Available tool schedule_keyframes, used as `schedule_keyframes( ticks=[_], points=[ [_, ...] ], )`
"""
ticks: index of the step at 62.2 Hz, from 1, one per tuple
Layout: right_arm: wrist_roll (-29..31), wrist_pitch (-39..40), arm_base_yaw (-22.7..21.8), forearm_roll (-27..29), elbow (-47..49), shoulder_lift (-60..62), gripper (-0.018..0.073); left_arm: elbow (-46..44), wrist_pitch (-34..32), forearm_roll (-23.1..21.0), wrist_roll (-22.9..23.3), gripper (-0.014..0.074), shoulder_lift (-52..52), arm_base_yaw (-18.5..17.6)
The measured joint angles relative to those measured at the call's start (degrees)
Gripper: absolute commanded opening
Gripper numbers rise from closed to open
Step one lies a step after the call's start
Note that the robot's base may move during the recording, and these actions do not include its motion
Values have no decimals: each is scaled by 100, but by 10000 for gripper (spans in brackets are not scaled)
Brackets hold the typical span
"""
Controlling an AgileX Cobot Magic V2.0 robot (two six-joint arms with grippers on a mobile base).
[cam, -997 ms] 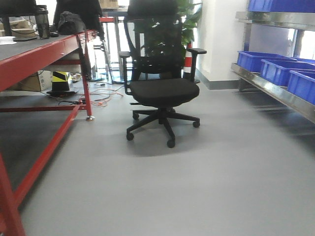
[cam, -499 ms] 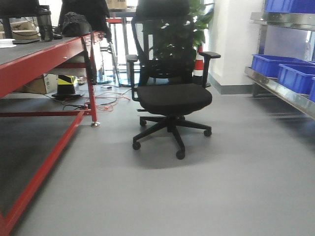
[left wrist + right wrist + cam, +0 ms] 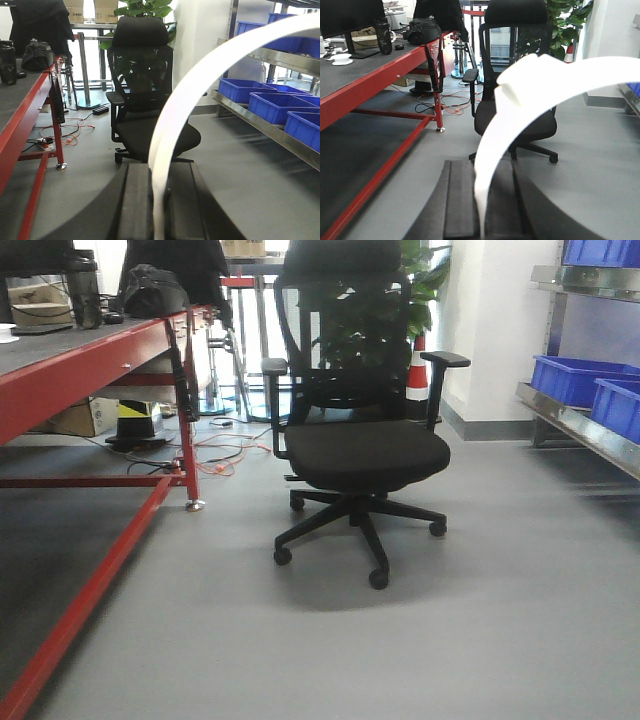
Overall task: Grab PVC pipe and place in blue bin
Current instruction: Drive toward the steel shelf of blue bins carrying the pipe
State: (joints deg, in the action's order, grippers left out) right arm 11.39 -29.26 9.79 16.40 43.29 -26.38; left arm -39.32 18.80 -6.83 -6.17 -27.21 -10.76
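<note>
In the left wrist view a white curved PVC pipe [image 3: 200,80] arcs up and to the right out of my left gripper [image 3: 159,175], whose black jaws are shut on its lower end. The right wrist view shows another white curved PVC pipe [image 3: 520,105] with a thicker fitting near its top. It is pinched between the jaws of my right gripper [image 3: 481,172]. Blue bins [image 3: 272,102] sit in a row on a steel shelf at the right. Two of them [image 3: 585,378] show at the right edge of the front view. Neither gripper appears in the front view.
A black office chair [image 3: 365,455] stands on the grey floor straight ahead. A red-framed workbench [image 3: 90,360] runs along the left with a bag and bottle on it. Cables [image 3: 215,450] and a potted plant lie behind the chair. The steel shelf rail [image 3: 590,435] lines the right side.
The front view has advanced and swung left: the chair looks larger and further right, and the blue bins have slid toward the right edge.
</note>
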Motion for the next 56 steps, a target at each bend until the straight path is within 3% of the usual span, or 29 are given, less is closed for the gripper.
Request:
schedule_keyframes(
  ticks=[56],
  points=[
    [0,0,0,0,0,0,-169,0,0,0,0,-111,0,0]
  ],
)
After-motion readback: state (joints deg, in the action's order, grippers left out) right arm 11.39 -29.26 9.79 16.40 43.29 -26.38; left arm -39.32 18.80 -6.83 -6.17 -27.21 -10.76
